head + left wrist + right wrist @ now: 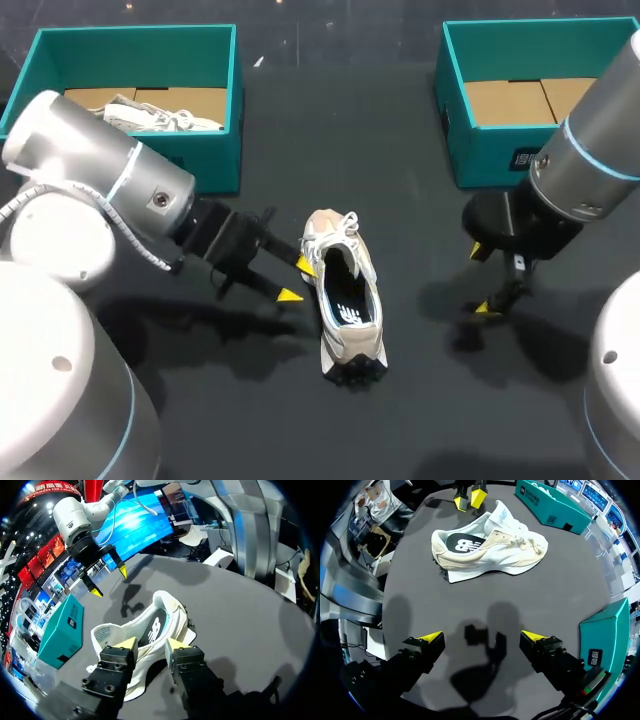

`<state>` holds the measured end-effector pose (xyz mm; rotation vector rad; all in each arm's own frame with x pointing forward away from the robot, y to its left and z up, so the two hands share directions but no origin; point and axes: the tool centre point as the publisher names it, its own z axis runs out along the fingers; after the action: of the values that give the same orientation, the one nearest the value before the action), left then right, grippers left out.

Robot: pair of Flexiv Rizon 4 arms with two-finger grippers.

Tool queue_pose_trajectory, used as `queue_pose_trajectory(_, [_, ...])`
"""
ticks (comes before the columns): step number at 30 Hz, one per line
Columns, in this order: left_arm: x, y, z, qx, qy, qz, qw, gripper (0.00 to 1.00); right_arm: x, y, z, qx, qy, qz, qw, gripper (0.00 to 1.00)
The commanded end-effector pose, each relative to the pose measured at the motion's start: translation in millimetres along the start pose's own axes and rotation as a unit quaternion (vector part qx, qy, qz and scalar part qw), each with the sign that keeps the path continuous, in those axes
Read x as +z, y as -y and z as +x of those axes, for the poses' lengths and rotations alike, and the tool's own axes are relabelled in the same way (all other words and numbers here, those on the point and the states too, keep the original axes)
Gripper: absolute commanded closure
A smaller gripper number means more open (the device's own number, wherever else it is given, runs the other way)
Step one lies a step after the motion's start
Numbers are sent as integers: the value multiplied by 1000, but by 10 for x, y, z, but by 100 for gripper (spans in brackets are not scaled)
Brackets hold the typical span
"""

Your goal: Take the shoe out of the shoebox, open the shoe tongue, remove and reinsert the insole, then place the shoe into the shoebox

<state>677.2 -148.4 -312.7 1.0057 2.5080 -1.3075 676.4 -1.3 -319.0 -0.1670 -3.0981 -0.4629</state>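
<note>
Two claws are held released: the left claw [298, 279] has its spread fingers just beside the collar of the shoe [345, 290], and the right claw [482, 279] is kept well apart on the shoe's other side. The shoe is stood upright on the bench [420, 410], between the claws. If the tongue is pulled while the shoe is unheld, it could be dragged or tipped. Two shoeboxes are counted: a filled shoebox [215, 160] behind the left claw, holding a second shoe [160, 118], and a bare shoebox [455, 140] behind the right claw.
</note>
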Motion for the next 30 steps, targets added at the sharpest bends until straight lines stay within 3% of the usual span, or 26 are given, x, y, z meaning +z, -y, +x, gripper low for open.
queue_pose_trajectory(1, [-312,24,2,10,-55,-2,998,66,-107,75,-14,1,-4,2,1000,0])
queue_pose_trajectory(3, [-388,24,-7,16,-62,-6,998,68,-130,113,-33,4,-6,3,1000,0])
queue_pose_trajectory(5, [-453,21,-19,24,-70,-14,997,78,-146,153,-51,6,-9,4,1000,0])
queue_pose_trajectory(8, [-559,13,-30,43,-97,-27,994,81,-152,168,-54,6,-7,4,1000,0])
queue_pose_trajectory(9, [-597,9,-30,57,-111,-37,991,100,-152,168,-54,6,-7,4,1000,0])
queue_pose_trajectory(12, [-755,11,-63,77,-107,-40,990,100,-152,168,-54,6,-7,4,1000,0])
queue_pose_trajectory(24, [-755,11,-63,77,-107,-40,990,100,-152,168,-54,6,-7,4,1000,0])
queue_pose_trajectory(30, [-686,102,-120,122,-148,-50,980,100,-217,242,-60,9,-6,12,1000,0])
